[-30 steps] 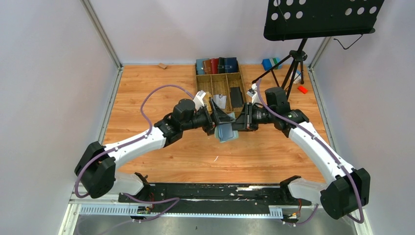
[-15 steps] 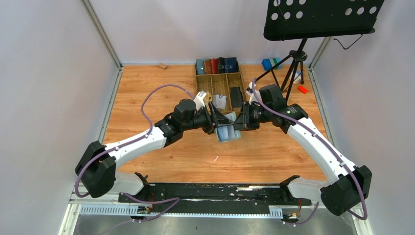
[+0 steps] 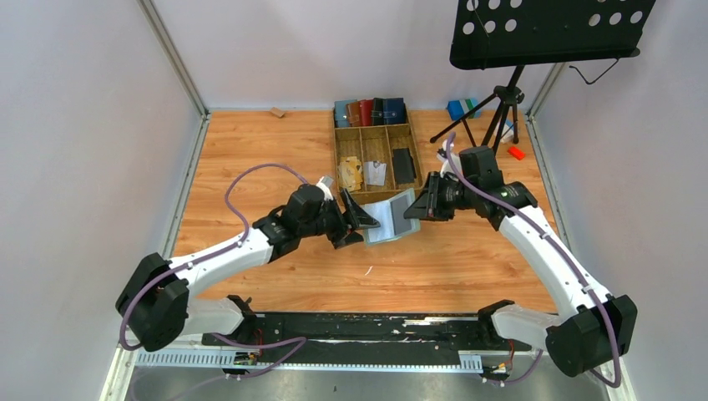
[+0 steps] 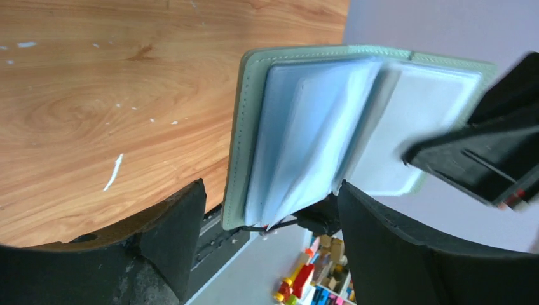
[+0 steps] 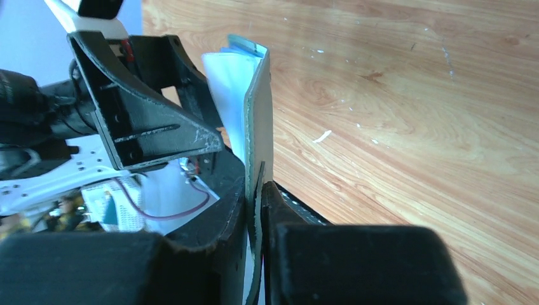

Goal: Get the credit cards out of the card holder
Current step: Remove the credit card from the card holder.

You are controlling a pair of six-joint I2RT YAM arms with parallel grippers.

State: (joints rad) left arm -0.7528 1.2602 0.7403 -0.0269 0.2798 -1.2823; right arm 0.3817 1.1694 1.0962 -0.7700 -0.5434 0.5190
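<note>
The sage-green card holder (image 3: 391,219) hangs open above the table, between the two arms. My right gripper (image 5: 257,197) is shut on its green cover (image 5: 257,127), pinching one edge. In the left wrist view the card holder (image 4: 305,127) shows fanned pale clear sleeves, and no dark card shows in them. My left gripper (image 4: 273,213) is open. Its fingers (image 4: 171,235) stand either side of the holder's lower edge without touching it. A dark item lies in the tray's right compartment.
A wooden tray (image 3: 336,154) at the back holds a row of wallets (image 3: 371,111), a tan paper wad (image 3: 349,173) and a white item (image 3: 377,173). A tripod music stand (image 3: 501,117) stands back right, near a blue block (image 3: 461,109) and a red piece (image 3: 516,153).
The left arm drew back to the left and lower. The right gripper shifted right with the holder, which now lies spread wider and flatter. The left jaws narrowed, then widened again.
</note>
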